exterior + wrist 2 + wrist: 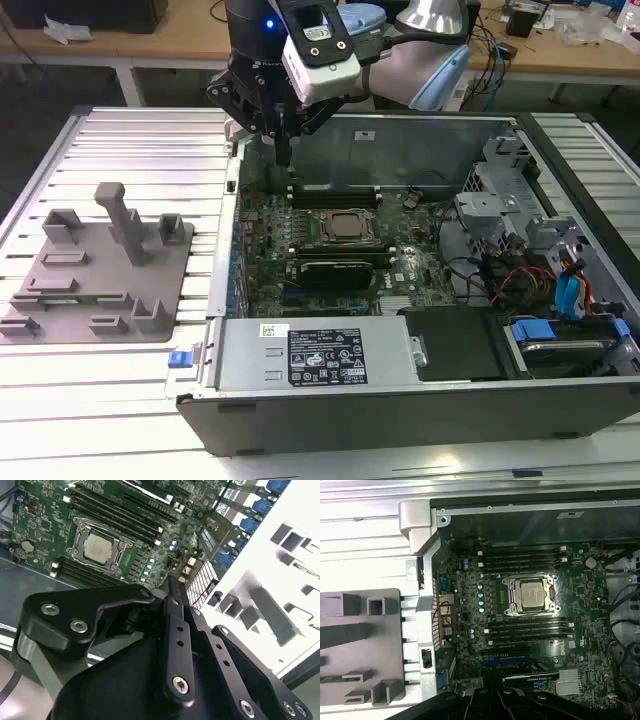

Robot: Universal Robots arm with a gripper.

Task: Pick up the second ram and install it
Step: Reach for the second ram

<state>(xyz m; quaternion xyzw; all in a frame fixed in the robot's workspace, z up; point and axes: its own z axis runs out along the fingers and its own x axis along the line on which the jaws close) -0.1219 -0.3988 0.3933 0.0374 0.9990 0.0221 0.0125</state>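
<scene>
The case (400,420) is sitting open, motherboard (330,250) inside, fixture (100,272) lower left. The gripper (284,155) is hovering at the motherboard's upper left, clenched, seemingly empty. The ram (88,297) is lying in the fixture; pickup seems unstarted, needing an edgewise pinch.

PSU label: black rectangular sticker (327,358) on grey metal power-supply box (236,362) is carrying white print, too small to read.
Wall tag: small white sticker (365,135) on grey case wall (430,150) is showing nothing legible.
</scene>
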